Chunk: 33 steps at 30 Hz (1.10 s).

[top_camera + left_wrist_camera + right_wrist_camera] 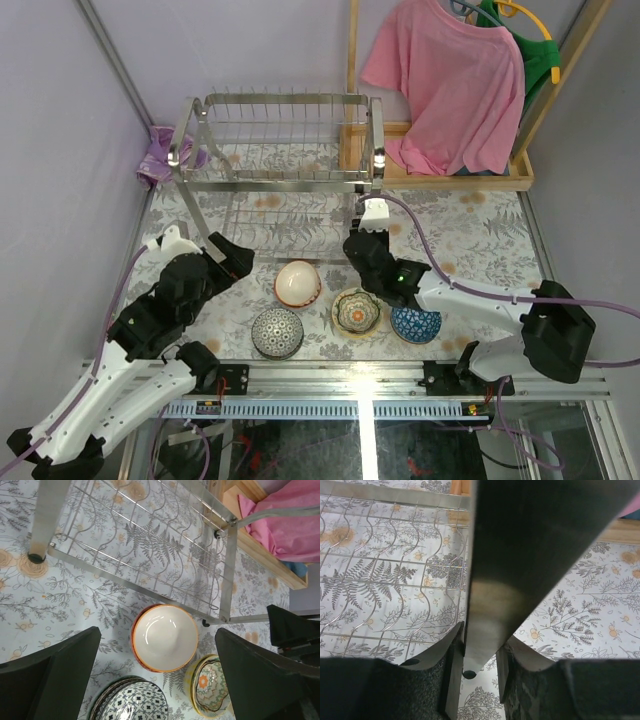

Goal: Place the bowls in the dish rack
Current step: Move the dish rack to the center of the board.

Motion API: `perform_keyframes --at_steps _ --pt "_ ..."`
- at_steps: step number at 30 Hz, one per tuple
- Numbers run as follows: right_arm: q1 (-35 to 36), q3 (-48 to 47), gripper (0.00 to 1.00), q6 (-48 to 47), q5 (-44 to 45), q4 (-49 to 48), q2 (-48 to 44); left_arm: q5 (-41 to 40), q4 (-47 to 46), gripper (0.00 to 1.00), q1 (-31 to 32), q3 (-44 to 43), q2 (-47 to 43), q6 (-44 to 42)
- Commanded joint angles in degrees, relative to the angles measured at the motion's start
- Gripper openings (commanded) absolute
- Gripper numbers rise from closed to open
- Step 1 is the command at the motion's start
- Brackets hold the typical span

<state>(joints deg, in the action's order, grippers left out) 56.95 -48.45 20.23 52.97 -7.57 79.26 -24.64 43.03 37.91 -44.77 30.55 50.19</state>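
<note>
no bowl is in the dish rack [285,98] yet, so loading has not begun; the step in hand looks like steadying or shifting the rack itself. the rack stands in the upper middle of the overhead view, and four bowls sit on the table [480,230] below it, in the lower middle: a white bowl [297,283], a dark patterned bowl [277,332], a yellow-green bowl [355,311] and a blue bowl [415,324]. the right gripper [481,637] reaches from the lower right to the rack's near right corner post, well above its foot. in its wrist view the fingers [451,680] sit against either side of that post, clenched on it as far as can be seen. the left gripper [157,640] reaches in from the lower left and hangs above the white bowl, jaws spread wide, touching nothing. next, i judge, the post must be let go and a bowl pinched by its rim.
</note>
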Motion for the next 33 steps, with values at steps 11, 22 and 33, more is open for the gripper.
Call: perform_keyframes --at_steps 11,22,33 --pt "-5.1 5.7 0.09 7.9 10.4 9.2 -10.9 -0.2 4.0 0.98 0.3 -1.6 1.2 -0.9" --pt "-5.6 7.7 0.09 19.8 14.2 22.2 -15.3 -4.4 5.6 0.98 0.3 -2.2 4.3 -0.1" --pt "-13.9 13.2 0.11 19.1 7.9 21.8 -23.0 -1.8 -8.1 0.96 0.3 0.8 14.1 -2.1"
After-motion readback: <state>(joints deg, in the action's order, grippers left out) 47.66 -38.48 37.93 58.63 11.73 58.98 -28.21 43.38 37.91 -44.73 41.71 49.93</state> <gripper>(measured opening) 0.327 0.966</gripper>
